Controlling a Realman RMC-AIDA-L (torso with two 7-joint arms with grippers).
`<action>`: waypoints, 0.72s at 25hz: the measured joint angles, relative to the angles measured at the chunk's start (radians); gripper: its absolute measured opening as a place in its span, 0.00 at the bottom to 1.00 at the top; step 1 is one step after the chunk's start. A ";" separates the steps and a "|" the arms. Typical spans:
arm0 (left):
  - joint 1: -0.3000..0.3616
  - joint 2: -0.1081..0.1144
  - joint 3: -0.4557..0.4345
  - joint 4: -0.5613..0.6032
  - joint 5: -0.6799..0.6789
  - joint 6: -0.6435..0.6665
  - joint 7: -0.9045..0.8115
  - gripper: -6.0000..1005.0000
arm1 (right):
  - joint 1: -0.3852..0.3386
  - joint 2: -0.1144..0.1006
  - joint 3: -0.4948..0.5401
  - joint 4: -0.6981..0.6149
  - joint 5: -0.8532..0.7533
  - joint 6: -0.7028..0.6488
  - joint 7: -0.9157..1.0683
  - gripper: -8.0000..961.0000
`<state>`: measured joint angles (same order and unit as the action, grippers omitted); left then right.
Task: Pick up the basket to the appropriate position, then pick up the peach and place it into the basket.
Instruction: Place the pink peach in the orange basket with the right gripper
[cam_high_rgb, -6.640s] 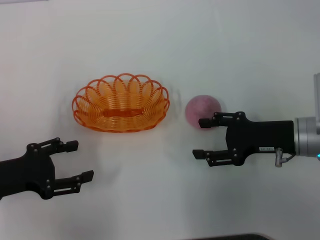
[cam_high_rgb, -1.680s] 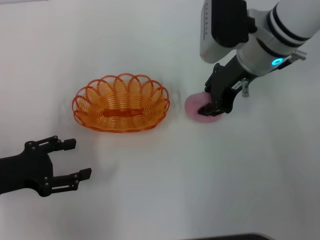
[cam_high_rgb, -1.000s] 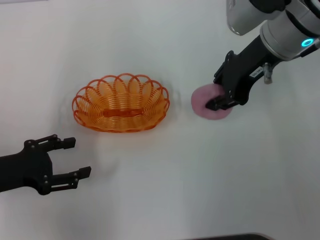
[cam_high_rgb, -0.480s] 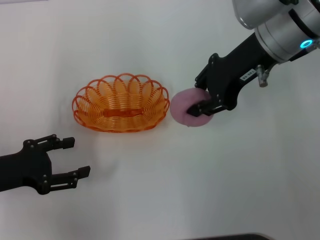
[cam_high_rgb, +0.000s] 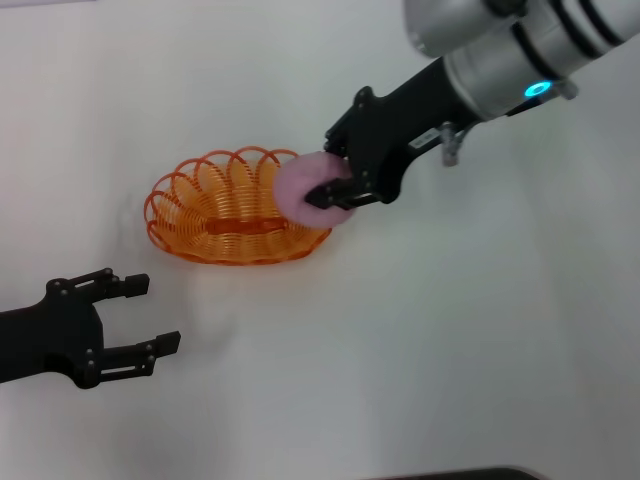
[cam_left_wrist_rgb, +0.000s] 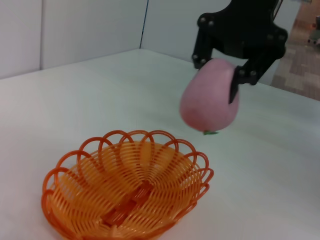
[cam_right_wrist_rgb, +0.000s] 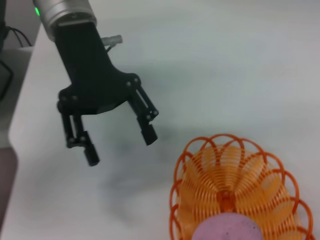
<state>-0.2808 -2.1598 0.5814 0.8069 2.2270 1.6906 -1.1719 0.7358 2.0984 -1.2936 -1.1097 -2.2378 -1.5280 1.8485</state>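
Observation:
The orange wire basket (cam_high_rgb: 215, 212) sits on the white table, left of centre; it also shows in the left wrist view as the basket (cam_left_wrist_rgb: 125, 192) and in the right wrist view as the basket (cam_right_wrist_rgb: 235, 185). My right gripper (cam_high_rgb: 340, 185) is shut on the pink peach (cam_high_rgb: 308, 187) and holds it in the air over the basket's right rim. The peach (cam_left_wrist_rgb: 209, 97) hangs clear above the basket in the left wrist view, and the peach (cam_right_wrist_rgb: 225, 231) shows low in the right wrist view. My left gripper (cam_high_rgb: 140, 315) stands open near the table's front left, apart from the basket.
The white table (cam_high_rgb: 470, 330) stretches bare to the right and front of the basket. A dark edge (cam_high_rgb: 450, 474) shows at the bottom of the head view.
My right gripper has carried the peach leftward and up, from beside the basket's right side to above its right rim. The left arm and the basket have stayed put.

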 joint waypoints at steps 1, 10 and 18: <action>-0.001 0.000 0.000 0.000 0.000 -0.001 0.000 0.82 | 0.000 0.001 -0.022 0.009 0.007 0.032 0.000 0.36; 0.002 -0.001 0.000 0.000 -0.002 -0.004 0.000 0.82 | 0.006 0.002 -0.164 0.135 0.118 0.273 -0.037 0.36; 0.004 0.000 -0.017 0.000 -0.003 0.000 0.000 0.82 | 0.012 0.002 -0.179 0.205 0.176 0.331 -0.078 0.36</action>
<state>-0.2772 -2.1598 0.5645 0.8068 2.2242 1.6910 -1.1719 0.7479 2.1000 -1.4725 -0.9050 -2.0614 -1.1975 1.7704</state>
